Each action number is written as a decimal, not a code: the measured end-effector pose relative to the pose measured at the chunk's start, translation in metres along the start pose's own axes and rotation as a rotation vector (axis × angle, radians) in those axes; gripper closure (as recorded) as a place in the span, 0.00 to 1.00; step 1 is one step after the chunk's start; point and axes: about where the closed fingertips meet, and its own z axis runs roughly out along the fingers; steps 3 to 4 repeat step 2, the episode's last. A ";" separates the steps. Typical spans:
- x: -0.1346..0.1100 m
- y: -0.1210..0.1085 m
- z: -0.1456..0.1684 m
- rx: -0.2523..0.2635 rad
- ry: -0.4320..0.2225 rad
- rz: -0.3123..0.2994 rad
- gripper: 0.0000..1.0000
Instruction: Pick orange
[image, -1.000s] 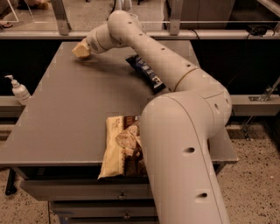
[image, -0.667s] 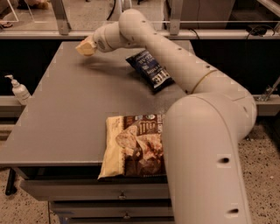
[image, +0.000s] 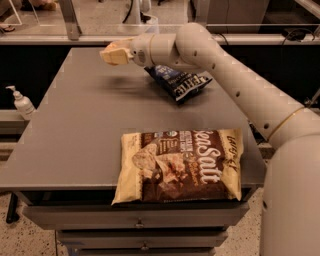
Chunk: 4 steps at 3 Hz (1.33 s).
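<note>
The robot's arm (image: 240, 85) comes in from the right side and reaches way across the bench (image: 85, 130). Its cream-coloured gripper (image: 112, 53) hangs in the air above the far left part of the top, not touching the surface, with a soft shadow on the grey underneath it. The gripper is closed, but honestly can't tell from where I'm standing whether there's anything in it. The tip is just a pale blob with a slightly warmer tint on top. As for the orange, I can't pick it out for sure, so I can't say where it sits. Right under the wrist, toward the back of the bench, there's a dark blue chip bag (image: 179, 82) lying flat at an angle. Closer to me, a big brown and cream snack bag (image: 180, 165) lies face up along the front edge, well apart from the blue one. Off to the left, on a lower ledge beside the bench, stands a little white pump bottle (image: 22, 104). Grey drawers (image: 140, 222) run below the top.
</note>
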 end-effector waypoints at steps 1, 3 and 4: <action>-0.020 0.005 -0.046 -0.016 -0.149 0.034 1.00; -0.038 0.014 -0.055 -0.027 -0.195 0.031 1.00; -0.038 0.014 -0.055 -0.027 -0.195 0.031 1.00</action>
